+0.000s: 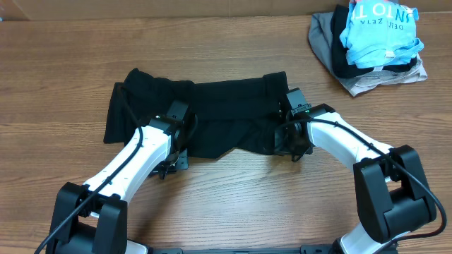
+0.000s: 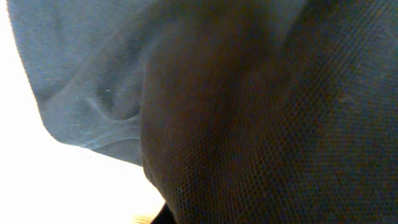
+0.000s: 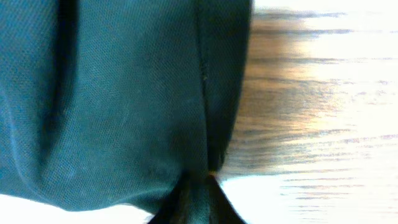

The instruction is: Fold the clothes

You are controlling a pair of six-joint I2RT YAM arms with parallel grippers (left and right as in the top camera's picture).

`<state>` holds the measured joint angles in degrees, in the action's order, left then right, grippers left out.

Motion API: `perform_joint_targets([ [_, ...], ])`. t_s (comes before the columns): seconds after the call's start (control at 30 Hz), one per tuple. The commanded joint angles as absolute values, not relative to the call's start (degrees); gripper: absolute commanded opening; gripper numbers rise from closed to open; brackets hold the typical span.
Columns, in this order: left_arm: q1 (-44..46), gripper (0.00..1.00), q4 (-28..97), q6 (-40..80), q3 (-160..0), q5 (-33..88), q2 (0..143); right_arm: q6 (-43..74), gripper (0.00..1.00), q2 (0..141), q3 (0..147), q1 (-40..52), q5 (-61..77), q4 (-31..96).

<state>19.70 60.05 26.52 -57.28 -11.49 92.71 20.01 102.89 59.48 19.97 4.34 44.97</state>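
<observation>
A: Black T-shirt (image 1: 212, 113) spread across the middle of the wooden surface (image 1: 233, 49), folded into a wide band, rumpled along its near edge.

B: Soft knit? Fine mesh weave up close?

A: Yes. Fills the left wrist view (image 2: 249, 124) almost wholly, dark, with a rounded fold and a stitched hem at lower left.

B: Left gripper (image 1: 181, 121)?

A: Down on the near-left part of the shirt, buried in cloth. Cannot tell whether spread or pressed together.

B: And the right gripper (image 1: 289, 116)?

A: At the near-right end of the band, on the fabric. In the right wrist view, cloth (image 3: 112, 99) gathered to a tight pinched point at the bottom, a straight seam running up from it; looks clamped on the T-shirt. Fingers themselves not clearly seen.

B: Anything else?

A: Pile of folded garments (image 1: 367, 46) at the far-right corner: light blue shirt with white lettering on top, grey and beige beneath. Well apart from the black shirt. Surface itself of streaky brown wood grain.
</observation>
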Motion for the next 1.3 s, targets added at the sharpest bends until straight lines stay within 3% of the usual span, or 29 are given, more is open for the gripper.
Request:
perform_joint_targets([
  [0.0,18.7,0.04,60.6,25.7,-58.3,-16.7,92.9,22.5,0.04,102.4,58.9,19.9,5.7,46.7],
  [0.47,8.6,0.04,65.4,22.0,-59.6,-16.0,92.9,12.3,0.04,95.6,64.1,2.2,7.2,64.3],
  [0.83,8.6,0.04,68.8,21.8,-60.6,-14.8,92.9,11.5,0.04,92.9,69.7,1.0,7.8,70.3],
  [0.97,8.6,0.04,68.0,21.8,-62.0,-15.7,92.9,11.5,0.04,91.8,73.8,1.1,7.8,69.5],
  [1.27,8.6,0.04,52.1,19.4,-62.1,-18.4,92.9,11.5,0.04,94.6,74.1,2.1,7.8,58.0],
])
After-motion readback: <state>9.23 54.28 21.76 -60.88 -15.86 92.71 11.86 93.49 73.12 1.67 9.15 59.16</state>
